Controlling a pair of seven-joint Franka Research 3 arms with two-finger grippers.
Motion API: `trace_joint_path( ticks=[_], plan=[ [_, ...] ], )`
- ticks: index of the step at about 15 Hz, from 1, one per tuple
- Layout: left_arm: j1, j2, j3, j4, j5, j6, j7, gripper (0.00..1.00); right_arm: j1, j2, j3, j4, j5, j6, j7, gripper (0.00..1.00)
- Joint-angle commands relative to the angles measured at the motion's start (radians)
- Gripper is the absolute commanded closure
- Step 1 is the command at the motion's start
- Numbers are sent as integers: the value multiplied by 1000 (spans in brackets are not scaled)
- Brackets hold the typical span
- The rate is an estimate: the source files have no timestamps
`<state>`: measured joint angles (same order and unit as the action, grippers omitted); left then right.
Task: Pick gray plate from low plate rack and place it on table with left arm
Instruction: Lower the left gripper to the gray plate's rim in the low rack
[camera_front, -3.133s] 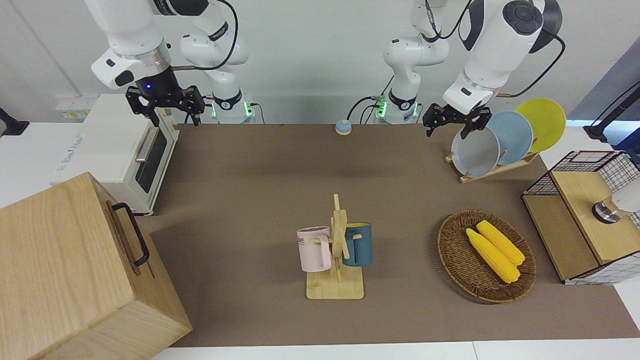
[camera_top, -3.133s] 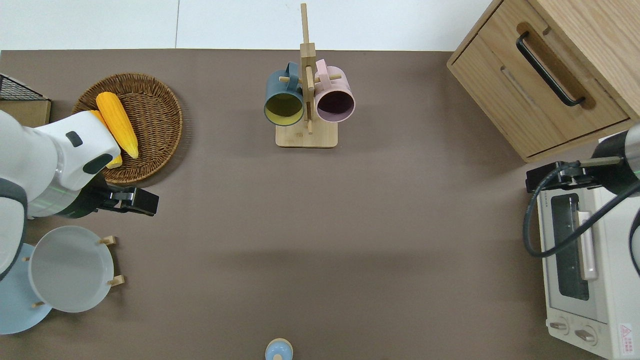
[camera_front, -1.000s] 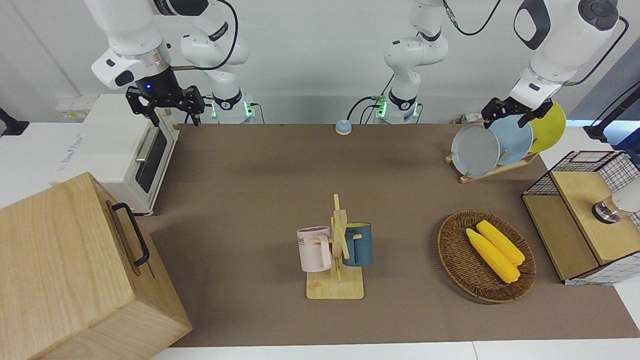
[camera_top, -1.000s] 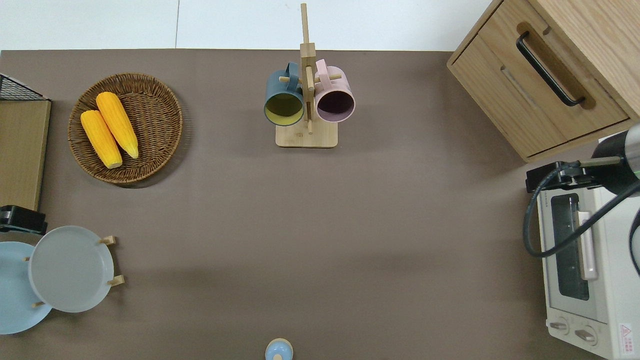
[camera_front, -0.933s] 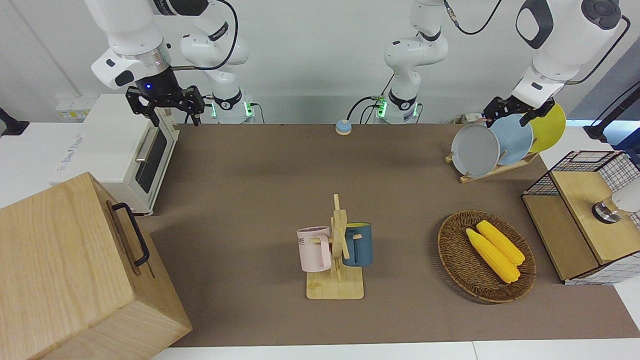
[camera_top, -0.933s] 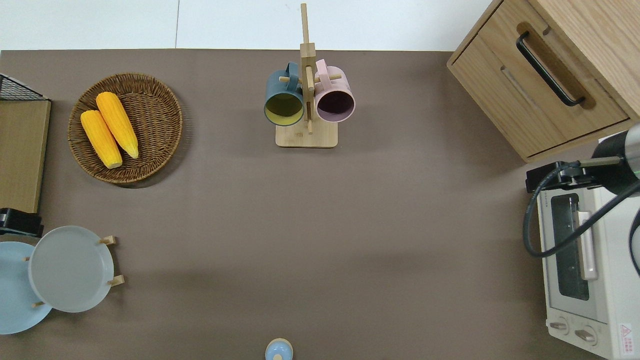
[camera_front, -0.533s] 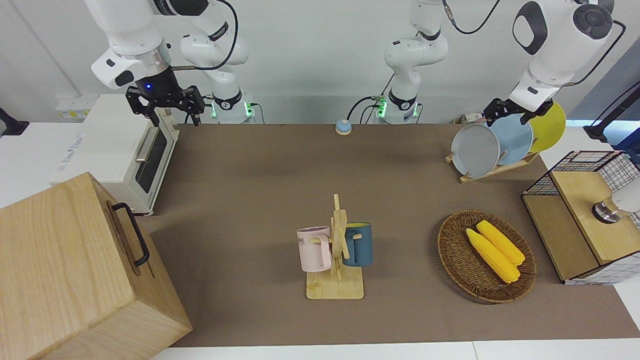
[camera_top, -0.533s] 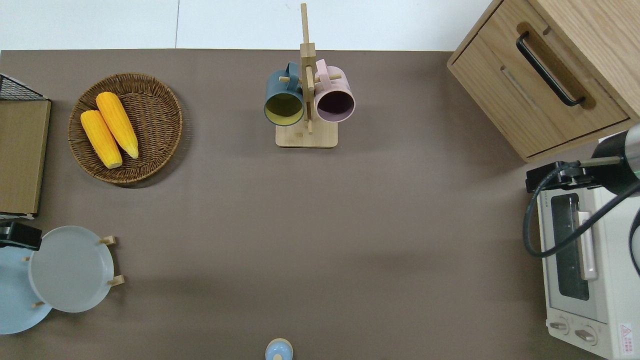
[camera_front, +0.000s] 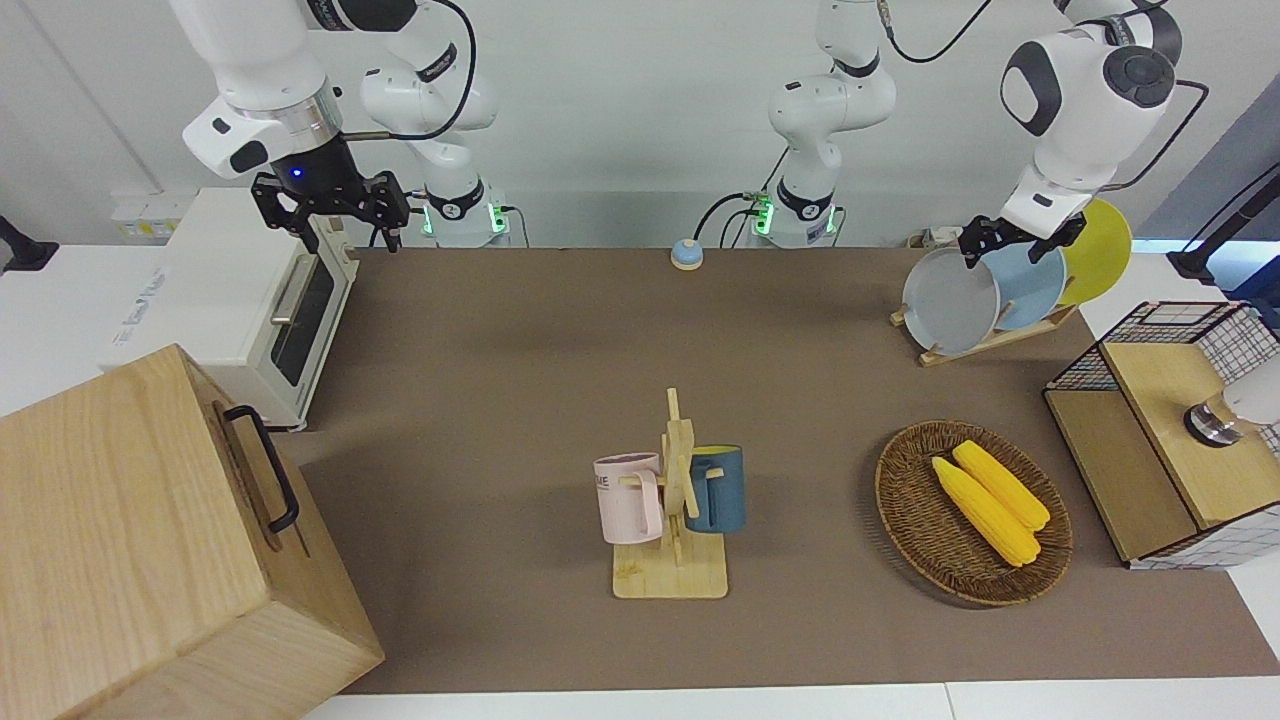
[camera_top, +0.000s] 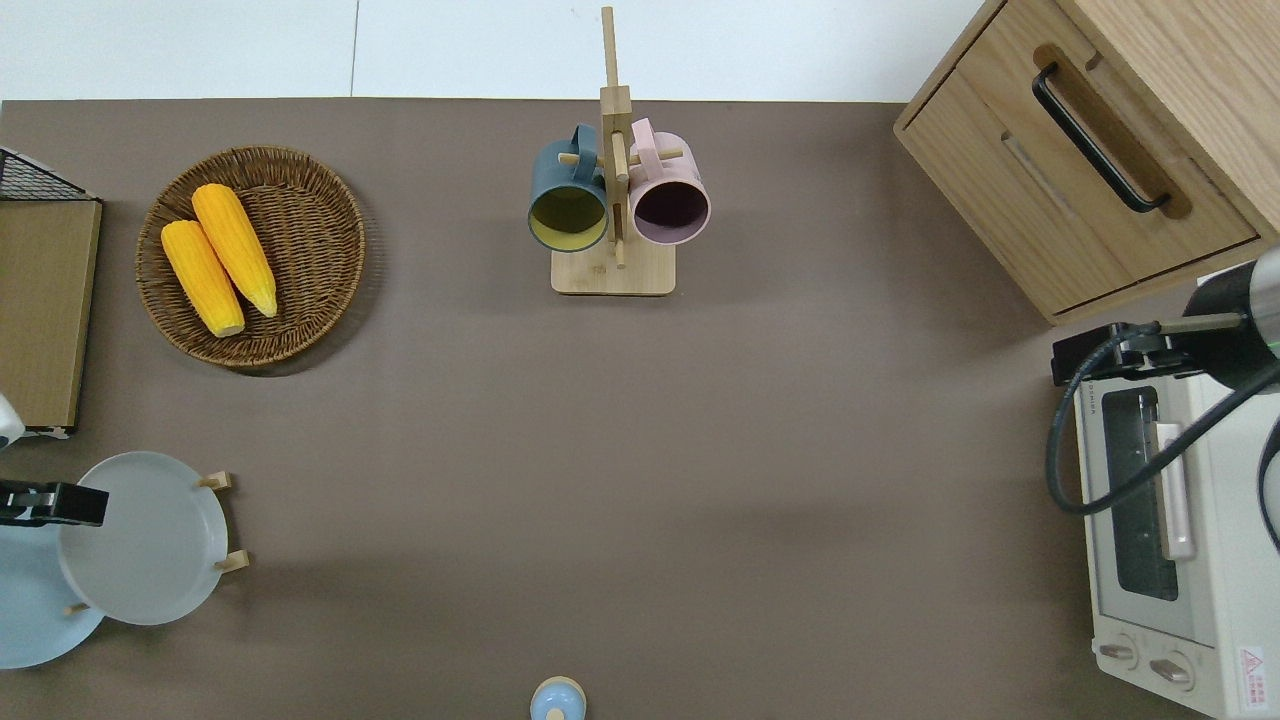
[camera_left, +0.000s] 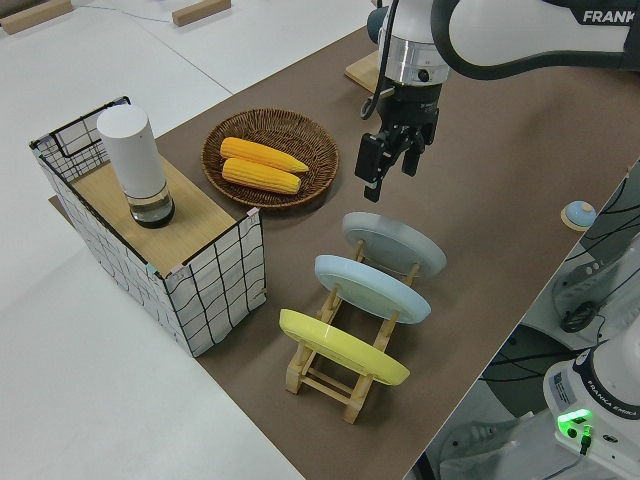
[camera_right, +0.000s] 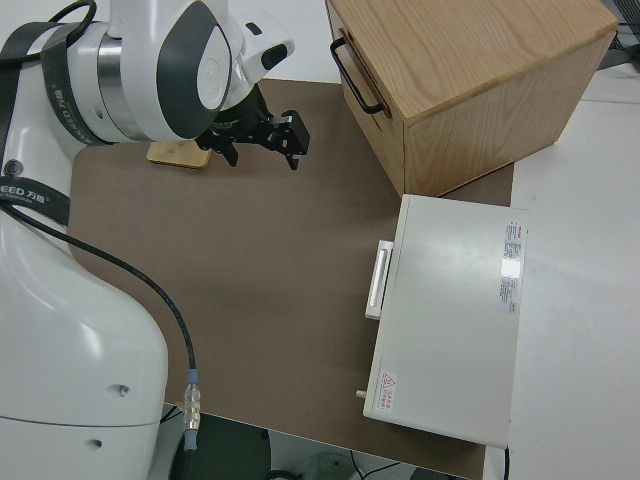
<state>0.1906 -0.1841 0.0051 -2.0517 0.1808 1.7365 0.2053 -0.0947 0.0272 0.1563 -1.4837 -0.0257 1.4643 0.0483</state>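
The gray plate (camera_front: 948, 302) leans in the low plate rack (camera_front: 985, 343) at the left arm's end of the table (camera_front: 500, 380), in the slot toward the table's middle; it also shows in the overhead view (camera_top: 150, 545) and the left side view (camera_left: 396, 242). My left gripper (camera_front: 1012, 248) is open and empty. In the overhead view it (camera_top: 48, 503) hangs over the plate's upper rim, by the light blue plate (camera_top: 22, 600). In the left side view it (camera_left: 386, 167) is clear above the plate. My right gripper (camera_front: 332, 218) is open and parked.
A light blue plate (camera_front: 1032, 285) and a yellow plate (camera_front: 1102, 245) fill the rack's other slots. A wicker basket (camera_front: 905, 520) of corn, a wire crate (camera_front: 1165, 430), a mug stand (camera_front: 675, 500), a wooden cabinet (camera_front: 150, 540) and a toaster oven (camera_front: 240, 300) stand around.
My left gripper has moved from the rack's edge to over the gray plate's upper rim. The plates and the right arm have not moved.
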Motion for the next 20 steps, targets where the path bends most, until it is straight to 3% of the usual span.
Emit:
trace_joint_path(
  ticks=[1,7,11,13,15,17,18,20],
  plan=[
    [9,-54,12,-135,52,116,13,0,7,0,-6,6,3,-1,4,17],
    [59,-55,16,-300,62,320,11,0,7,0,-6,6,3,-1,4,17],
    [64,-55,15,-311,62,331,11,17,7,0,-6,6,3,-1,4,17],
    [55,-55,15,-311,62,328,-3,202,7,0,-6,6,3,-1,4,17],
    [50,-58,15,-311,62,324,-6,645,7,0,-6,6,3,-1,4,17],
    [47,-67,6,-309,60,321,-7,916,7,0,-6,6,3,-1,4,17],
    [47,-71,1,-306,60,313,-12,999,7,0,-6,6,3,-1,4,17],
    [40,-86,-19,-297,60,273,-39,1000,7,0,-6,6,3,-1,4,17]
  ],
)
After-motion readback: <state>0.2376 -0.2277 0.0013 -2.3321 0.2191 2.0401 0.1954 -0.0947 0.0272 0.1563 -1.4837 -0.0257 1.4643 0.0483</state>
